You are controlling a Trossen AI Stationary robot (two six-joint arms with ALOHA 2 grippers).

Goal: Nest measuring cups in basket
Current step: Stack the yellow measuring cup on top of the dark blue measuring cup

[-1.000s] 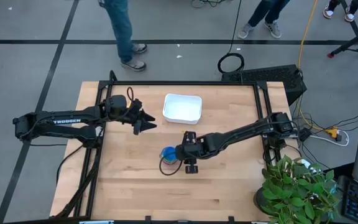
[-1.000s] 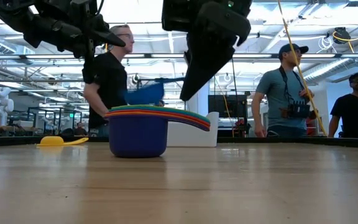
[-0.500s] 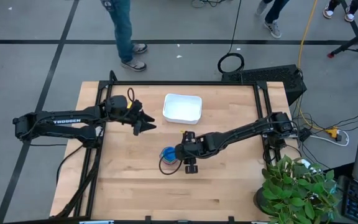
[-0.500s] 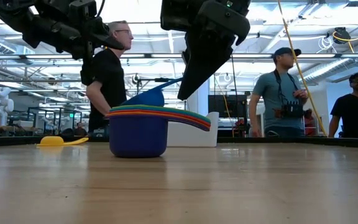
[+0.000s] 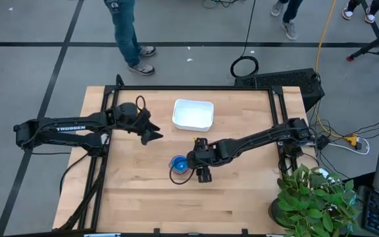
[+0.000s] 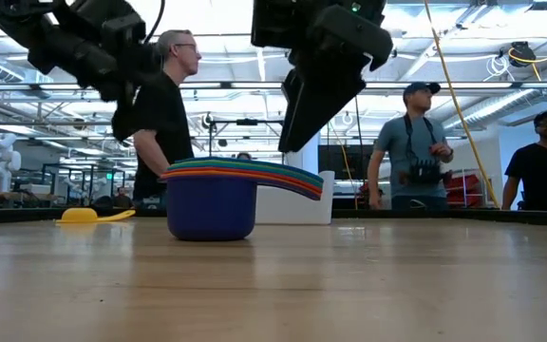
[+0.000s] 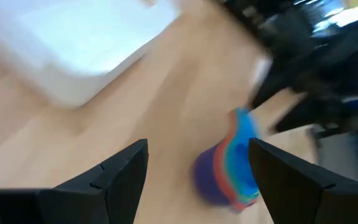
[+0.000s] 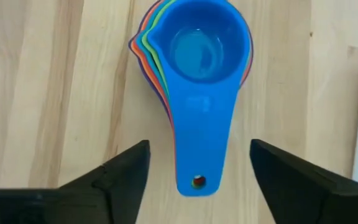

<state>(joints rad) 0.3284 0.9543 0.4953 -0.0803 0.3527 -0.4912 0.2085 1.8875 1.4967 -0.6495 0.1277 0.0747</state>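
On the wooden desk [image 5: 235, 191] a stack of cups [image 5: 179, 165] stands near the middle, a little toward the front edge, and not in the basket [image 5: 193, 114], which lies well apart from it toward the back of the desk. The stack is nested: the navy cup [image 6: 211, 214] is the outer one at the bottom, then red, orange, green and teal rims show as thin layers, and the blue cup [image 8: 202, 68] sits on top with its bowl inside the others and its handle lying along the handles below. In the right wrist view the blue handle points toward the camera and has a small hole near its end. The right pincer [image 5: 201, 172] hangs just above the stack's handles; its two fingers [image 8: 120, 174] stand apart on either side of the blue handle and touch nothing, so it holds no cup. The left pincer [image 5: 152, 135] is in the air over the left part of the desk, beside the basket and well apart from the stack, with its fingers [image 7: 120, 177] apart and empty. In the low view a yellow cup [image 6: 91, 216] lies alone on the desk far behind the stack, to the left of it. Behind the desk several people [image 6: 164, 119] stand in the room, and a green plant [image 5: 314, 201] is at the front right corner of the desk
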